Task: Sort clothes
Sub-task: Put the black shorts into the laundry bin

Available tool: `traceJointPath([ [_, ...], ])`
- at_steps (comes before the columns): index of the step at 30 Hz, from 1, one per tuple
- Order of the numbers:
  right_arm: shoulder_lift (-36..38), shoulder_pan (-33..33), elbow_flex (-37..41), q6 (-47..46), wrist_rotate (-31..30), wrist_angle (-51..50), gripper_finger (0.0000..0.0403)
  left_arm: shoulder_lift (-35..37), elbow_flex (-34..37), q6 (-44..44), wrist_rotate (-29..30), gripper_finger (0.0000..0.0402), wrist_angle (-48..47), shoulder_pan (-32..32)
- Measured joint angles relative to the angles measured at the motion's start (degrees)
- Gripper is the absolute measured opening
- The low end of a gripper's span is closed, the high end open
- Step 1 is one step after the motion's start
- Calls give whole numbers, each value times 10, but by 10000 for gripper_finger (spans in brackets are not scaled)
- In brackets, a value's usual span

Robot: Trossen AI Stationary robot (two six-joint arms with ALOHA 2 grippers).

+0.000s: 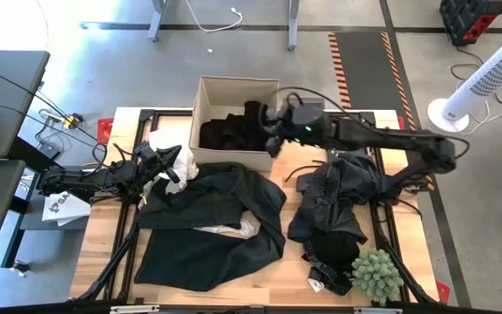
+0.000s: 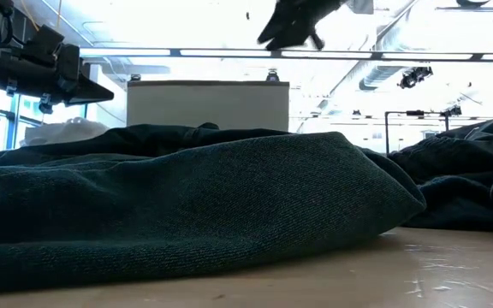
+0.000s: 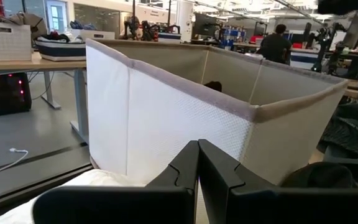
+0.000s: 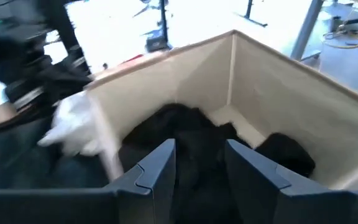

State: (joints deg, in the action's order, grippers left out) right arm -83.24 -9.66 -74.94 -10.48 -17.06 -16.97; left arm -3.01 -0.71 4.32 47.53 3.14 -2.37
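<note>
A beige fabric box [image 1: 234,87] at the table's far middle holds black clothes [image 1: 229,131], which also show in the right wrist view [image 4: 191,134]. My right gripper [image 4: 197,162] is open and empty over the box's right part [image 1: 273,131]. My left gripper [image 3: 199,155] is shut, level, pointing at the box's left wall [image 3: 166,118], above a white garment [image 1: 179,161]. A large black garment [image 1: 212,218] lies spread on the table's middle, with a white one [image 1: 229,229] lying on it. Another black pile [image 1: 338,196] lies at the right. My left gripper's fingers are shut with nothing between their tips. The white garment [image 3: 73,190] lies just below it; whether the gripper touches it, I cannot tell.
A small green plant [image 1: 375,272] stands at the near right corner, with a black and white item [image 1: 325,277] beside it. The box's walls rise in front of both grippers. Bare wood shows at the table's near left [image 1: 103,253]. People and desks stand in the room beyond.
</note>
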Motion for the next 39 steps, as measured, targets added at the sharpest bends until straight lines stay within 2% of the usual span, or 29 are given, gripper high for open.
traceJointPath([
  [5, 58, 72, -1, -140, 11, -166, 137, 0, 0, 0, 0, 7, 0, 0],
  [12, 32, 167, 0, -432, 50, -451, 140, 0, 0, 0, 0, 7, 0, 0],
  [17, -10, 202, 1, -511, 83, -484, 170, 0, 0, 0, 0, 7, 0, 0],
  [20, -47, 209, 1, -542, 103, -504, 206, 0, 0, 0, 0, 7, 0, 0],
  [24, -109, 205, 4, -576, 97, -572, 258, 0, 0, 0, 0, 7, 0, 0],
  [26, -136, 198, 28, -581, 97, -579, 274, 0, 0, 0, 0, 7, 0, 0],
  [29, -164, 181, 92, -580, 115, -515, 280, 0, 0, 0, 0, 7, 0, 0],
  [32, -176, 166, 171, -564, 135, -389, 265, 0, 0, 0, 0, 7, 0, 0],
  [34, -171, 160, 215, -569, 123, -313, 236, 0, 0, 0, 0, 7, 0, 0],
  [37, -166, 156, 237, -585, 75, -270, 166, 0, 0, 0, 0, 7, 0, 0],
  [39, -164, 158, 230, -591, 35, -300, 104, 0, 0, 0, 0, 7, 0, 0],
])
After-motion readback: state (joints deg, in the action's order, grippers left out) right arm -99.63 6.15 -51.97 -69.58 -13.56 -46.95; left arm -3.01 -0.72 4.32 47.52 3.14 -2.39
